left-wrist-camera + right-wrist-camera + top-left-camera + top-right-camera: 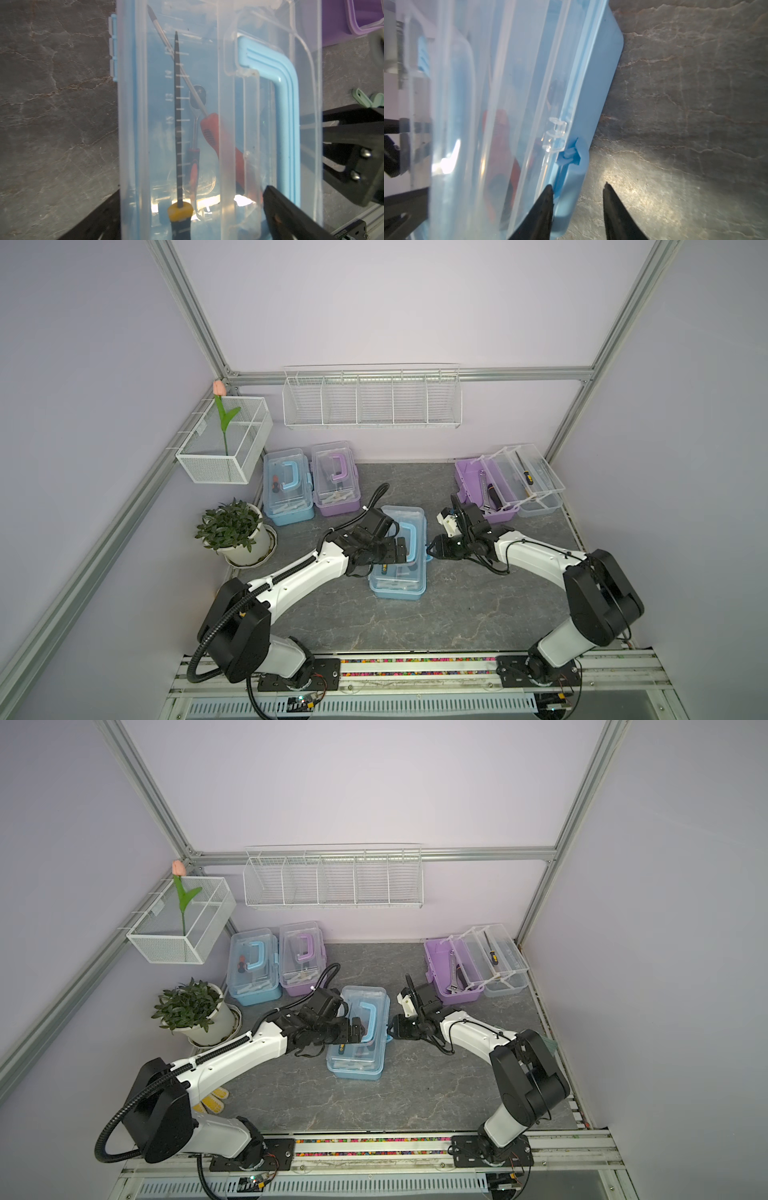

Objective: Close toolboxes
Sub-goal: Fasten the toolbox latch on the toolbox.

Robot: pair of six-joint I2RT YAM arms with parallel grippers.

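Observation:
A light-blue toolbox (401, 572) (357, 1060) sits mid-table with its clear lid (207, 62) down over tools. My left gripper (398, 549) (193, 224) hovers open across the lid beside the blue handle (286, 124). My right gripper (429, 549) (577, 186) is at the box's right side, jaws apart. The blue latch (572, 178) lies between them, against one fingertip (548, 193). Two toolboxes stand closed at the back left, one light blue (286, 489) and one purple (336, 481). A purple toolbox (478, 485) at the back right stands open with its clear trays (534, 477) spread out.
A potted plant (232, 529) stands at the left. A white wire basket (224, 448) holding a tulip hangs above it. A long wire basket (372, 400) hangs on the back wall. A yellow-tipped glove (212, 1100) lies under my left arm. The arm rail (415, 668) runs along the front.

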